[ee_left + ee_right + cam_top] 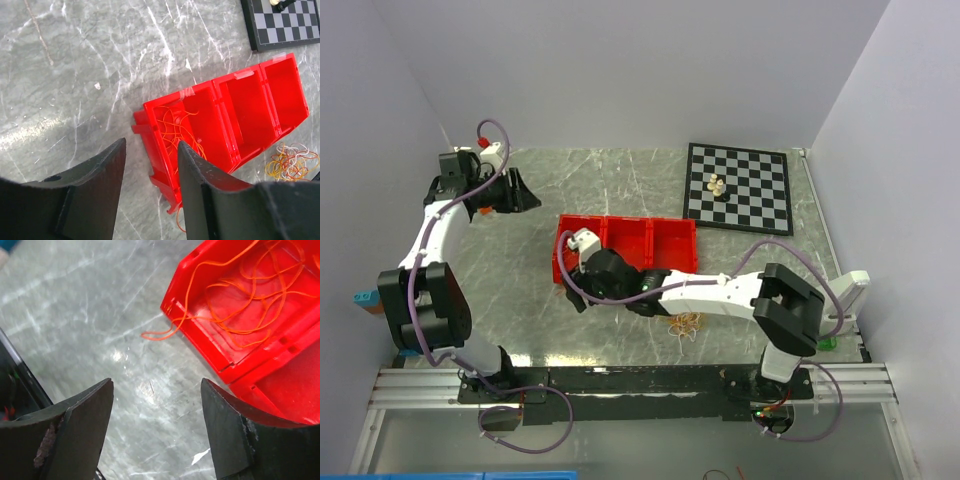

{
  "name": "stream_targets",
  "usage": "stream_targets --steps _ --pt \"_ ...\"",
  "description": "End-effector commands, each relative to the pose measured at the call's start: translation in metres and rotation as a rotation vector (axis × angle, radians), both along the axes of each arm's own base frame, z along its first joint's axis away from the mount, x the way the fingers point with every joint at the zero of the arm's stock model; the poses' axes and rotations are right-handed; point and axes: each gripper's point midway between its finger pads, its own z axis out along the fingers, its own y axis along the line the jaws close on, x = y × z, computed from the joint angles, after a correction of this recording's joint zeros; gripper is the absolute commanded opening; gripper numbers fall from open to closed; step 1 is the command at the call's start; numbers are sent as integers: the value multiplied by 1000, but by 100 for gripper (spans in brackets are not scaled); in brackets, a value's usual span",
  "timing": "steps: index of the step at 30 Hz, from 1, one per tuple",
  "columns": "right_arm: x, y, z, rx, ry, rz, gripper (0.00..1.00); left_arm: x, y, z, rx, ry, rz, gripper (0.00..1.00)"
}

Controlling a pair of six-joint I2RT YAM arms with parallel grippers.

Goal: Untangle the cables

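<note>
Thin orange cables (250,295) lie looped in the left end compartment of the red tray (670,232); one strand (160,333) trails over the rim onto the table. A mixed orange, yellow and white clump of cables (682,323) sits on the table in front of the tray, also seen in the left wrist view as the clump (292,162). My right gripper (156,383) hovers open over bare table just off the tray's left corner, nothing between its fingers. My left gripper (151,145) is far back at the left (523,190), partly open and empty.
A chessboard (760,200) with a few small pieces (717,186) lies at the back right. The tray's middle and right compartments (255,105) hold nothing. My right arm (720,292) stretches across the table's front, just above the loose clump.
</note>
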Motion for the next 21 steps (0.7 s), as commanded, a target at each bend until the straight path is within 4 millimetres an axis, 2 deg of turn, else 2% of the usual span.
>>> stream_targets --steps 1,9,16,21 --pt "6 23 4 -28 -14 82 79 3 -5 20 -10 -60 -29 50" --pt "-3 59 -30 -51 156 154 77 2 -1 17 12 -66 -13 51" --pt "16 70 -41 -89 156 96 65 6 2 19 -1 -58 -17 51" --pt "21 75 -47 -94 174 78 59 7 3 17 -9 -50 -14 51"
